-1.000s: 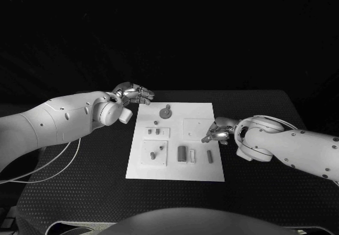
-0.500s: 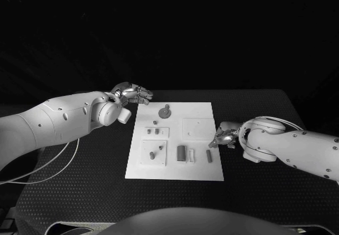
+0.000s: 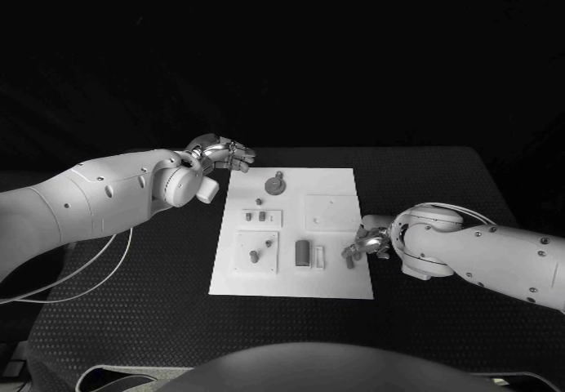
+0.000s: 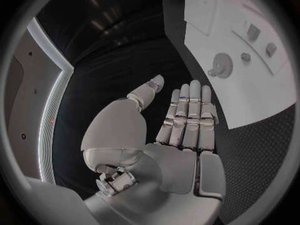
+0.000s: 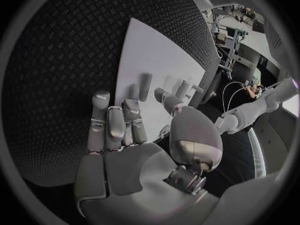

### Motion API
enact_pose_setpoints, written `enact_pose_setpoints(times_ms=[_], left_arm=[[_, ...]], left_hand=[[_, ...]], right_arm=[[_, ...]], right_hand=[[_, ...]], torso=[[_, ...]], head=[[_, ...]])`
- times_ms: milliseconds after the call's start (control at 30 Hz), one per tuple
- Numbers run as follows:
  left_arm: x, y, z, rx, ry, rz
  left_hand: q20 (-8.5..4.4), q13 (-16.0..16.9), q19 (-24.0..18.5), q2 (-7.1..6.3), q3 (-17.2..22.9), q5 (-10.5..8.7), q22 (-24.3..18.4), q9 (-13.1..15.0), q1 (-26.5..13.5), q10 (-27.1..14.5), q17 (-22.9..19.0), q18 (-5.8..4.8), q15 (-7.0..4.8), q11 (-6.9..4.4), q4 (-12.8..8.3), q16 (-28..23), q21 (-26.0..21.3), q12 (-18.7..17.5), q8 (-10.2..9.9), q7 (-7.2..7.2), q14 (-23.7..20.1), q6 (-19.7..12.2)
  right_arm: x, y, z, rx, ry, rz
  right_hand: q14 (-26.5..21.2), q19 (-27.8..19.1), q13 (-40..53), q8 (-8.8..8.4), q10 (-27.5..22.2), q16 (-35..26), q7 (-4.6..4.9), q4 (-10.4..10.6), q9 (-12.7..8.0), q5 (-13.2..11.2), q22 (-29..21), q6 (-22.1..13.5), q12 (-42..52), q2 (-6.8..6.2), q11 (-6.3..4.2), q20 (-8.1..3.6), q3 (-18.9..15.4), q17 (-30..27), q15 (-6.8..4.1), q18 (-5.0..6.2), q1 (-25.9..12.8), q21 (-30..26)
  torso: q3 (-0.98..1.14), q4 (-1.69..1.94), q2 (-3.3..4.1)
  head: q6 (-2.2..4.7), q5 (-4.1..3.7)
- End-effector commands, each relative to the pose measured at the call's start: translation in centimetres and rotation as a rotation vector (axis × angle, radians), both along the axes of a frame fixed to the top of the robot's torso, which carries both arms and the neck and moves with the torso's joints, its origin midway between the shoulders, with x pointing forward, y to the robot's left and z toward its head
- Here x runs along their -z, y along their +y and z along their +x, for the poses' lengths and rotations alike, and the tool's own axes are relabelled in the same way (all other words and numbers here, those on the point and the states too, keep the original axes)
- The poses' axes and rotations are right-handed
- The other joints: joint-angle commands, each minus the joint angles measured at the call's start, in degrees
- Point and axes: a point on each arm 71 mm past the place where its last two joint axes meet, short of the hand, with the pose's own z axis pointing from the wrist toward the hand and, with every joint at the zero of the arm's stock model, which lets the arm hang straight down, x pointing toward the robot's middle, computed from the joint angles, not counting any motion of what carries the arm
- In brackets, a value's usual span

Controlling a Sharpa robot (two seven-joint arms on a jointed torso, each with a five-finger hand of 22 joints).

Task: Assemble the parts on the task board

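Several of the small parts on the task board [image 3: 335,282] were hard to make out from the head view, being little more than dark specks on the white plate. A round gear-like part [image 3: 274,187] lay near the board's far end, two small pegs [image 3: 255,218] sat in a raised block below it, and another peg [image 3: 255,259] stood tilted on a second block. Nearer the robot, a dark upright bar [image 3: 303,255] stood just beside a pale strip [image 3: 319,260].

A slim dark part [image 3: 349,260] lay by the board's right edge, directly under the right hand's fingertips; whether the fingers touched it or merely hung above it could not be told. In the right wrist view that part [image 5: 144,86] showed standing up just past the fingertips, with pale pieces beside it and the thumb hiding some of them.

The right hand [image 3: 367,243] reached over the board's right edge from the side, fingers loosely parted and pointing down toward the plate. The right wrist view showed the hand [image 5: 134,135] with nothing in its palm, fingers bent and the thumb set apart.

The left hand [image 3: 224,153] hung over the black table [image 3: 447,175] just beyond the board's far left corner, well apart from the parts. From its wrist camera the left hand [image 4: 178,130] was flat and empty, fingers side by side and extended, thumb out to one side, with the gear-like part [image 4: 220,65] and the board's corner beyond the fingertips. A white cable [image 3: 88,273] looped on the table beneath the left arm.
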Motion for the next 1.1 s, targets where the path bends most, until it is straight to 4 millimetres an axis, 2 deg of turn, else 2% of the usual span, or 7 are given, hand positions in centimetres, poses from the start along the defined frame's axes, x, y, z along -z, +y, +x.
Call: enact_pose_setpoints(times_ms=[33, 233, 400, 600, 633, 800, 1100], left_arm=[[-0.1, -0.3, 0.0, 0.020, 0.001, -0.014], [-0.1, -0.2, 0.0, 0.018, 0.001, -0.014], [-0.1, -0.2, -0.1, 0.020, 0.002, -0.014], [-0.1, -0.3, -0.1, 0.020, 0.003, -0.014], [-0.1, -0.2, -0.1, 0.019, 0.003, -0.014], [-0.1, -0.3, -0.1, 0.021, 0.003, -0.015], [-0.1, -0.2, -0.1, 0.018, 0.002, -0.013]], left_hand=[[0.24, -0.07, -0.22, -0.03, -0.02, 0.12, -0.08, -0.05, -0.65, -0.03, 0.07, -0.43, 0.26, 0.13, 0.40, -0.20, -0.32, -0.05, 0.26, 0.06, 0.32, -0.32], [0.24, -0.07, -0.23, -0.02, -0.03, 0.12, -0.08, -0.06, -0.70, -0.04, 0.09, -0.43, 0.27, 0.13, 0.45, -0.23, -0.32, -0.05, 0.27, 0.06, 0.31, -0.33], [0.24, -0.08, -0.23, -0.01, -0.04, 0.11, -0.08, -0.07, -0.72, -0.04, 0.10, -0.43, 0.27, 0.13, 0.47, -0.24, -0.32, -0.06, 0.27, 0.06, 0.31, -0.33], [0.24, -0.08, -0.24, 0.00, -0.04, 0.12, -0.08, -0.07, -0.74, -0.04, 0.12, -0.43, 0.27, 0.12, 0.51, -0.27, -0.33, -0.06, 0.27, 0.05, 0.31, -0.33], [0.24, -0.08, -0.24, 0.01, -0.03, 0.12, -0.08, -0.07, -0.74, -0.03, 0.13, -0.43, 0.27, 0.12, 0.51, -0.27, -0.33, -0.06, 0.28, 0.05, 0.31, -0.33], [0.23, -0.08, -0.24, 0.03, -0.03, 0.12, -0.08, -0.08, -0.74, -0.03, 0.14, -0.43, 0.27, 0.12, 0.52, -0.29, -0.33, -0.06, 0.28, 0.05, 0.31, -0.33], [0.22, -0.09, -0.24, 0.07, -0.02, 0.12, -0.08, -0.08, -0.76, -0.02, 0.18, -0.43, 0.26, 0.11, 0.57, -0.31, -0.32, -0.05, 0.29, 0.05, 0.33, -0.32]], right_arm=[[0.6, 0.3, -0.3, -0.039, 0.011, -0.045], [1.3, 0.8, -0.6, -0.071, 0.001, -0.072], [1.7, 1.2, -0.7, -0.079, -0.015, -0.080], [2.0, 1.6, -0.8, -0.109, -0.027, -0.111], [2.1, 1.6, -0.8, -0.112, -0.028, -0.115], [2.4, 1.9, -1.0, -0.135, -0.042, -0.137], [2.7, 2.0, -1.2, -0.145, -0.045, -0.144]], right_hand=[[-0.21, -0.28, -0.02, 0.15, -0.17, -0.01, -0.18, 0.37, -0.15, -0.01, 1.04, 0.40, 0.11, -0.31, -0.08, -0.10, 0.03, 0.04, -0.36, 0.48, -0.10, 0.20], [-0.22, -0.33, 0.01, 0.35, -0.21, 0.04, -0.27, 0.01, 0.03, -0.04, 1.09, 0.63, 0.12, 0.13, -0.20, -0.19, 0.15, 0.07, -0.42, 0.48, 0.41, 0.32], [-0.22, -0.56, 0.04, 0.47, -0.31, 0.08, -0.28, -2.72, 0.33, -0.08, 1.11, 0.59, 0.07, 2.13, -0.26, -0.20, -0.68, 0.15, -0.48, 0.48, 1.61, 0.57], [-0.38, -0.54, -0.38, 0.42, -0.50, 0.00, -0.22, -11.55, 0.53, 0.01, 0.94, 0.57, -0.42, 6.50, -0.17, 0.02, -0.68, -0.28, -0.38, 0.48, 6.20, 0.72], [-0.41, -0.51, -0.48, 0.40, -0.56, -0.01, -0.24, -12.25, 0.53, 0.04, 0.93, 0.56, -0.51, 6.95, -0.17, 0.04, -0.45, -0.37, -0.36, 0.48, 7.00, 0.72], [-0.51, -0.70, -0.61, 0.34, -0.65, -0.02, -0.33, -12.66, 0.61, 0.03, 1.00, 0.44, -0.68, 6.97, -0.21, 0.22, -0.20, -0.50, -0.28, 0.48, 11.05, 0.75], [-0.57, -0.75, -0.77, 0.32, -0.81, -0.04, -0.28, -12.45, 0.60, -0.01, 0.98, 0.47, -0.84, 6.73, -0.16, 0.41, -0.66, -0.56, -0.22, 0.48, 11.08, 0.73]], torso=[[0.00, -0.02, 0.00], [0.01, -0.01, 0.00], [0.01, -0.02, 0.01], [0.02, -0.03, 0.00], [0.02, -0.03, 0.00], [0.01, -0.08, 0.01], [-0.01, -0.04, -0.01]], head=[[-0.06, 0.02], [-0.17, 0.12], [-0.22, 0.15], [-0.31, 0.15], [-0.31, 0.15], [-0.32, 0.06], [-0.23, -0.08]])
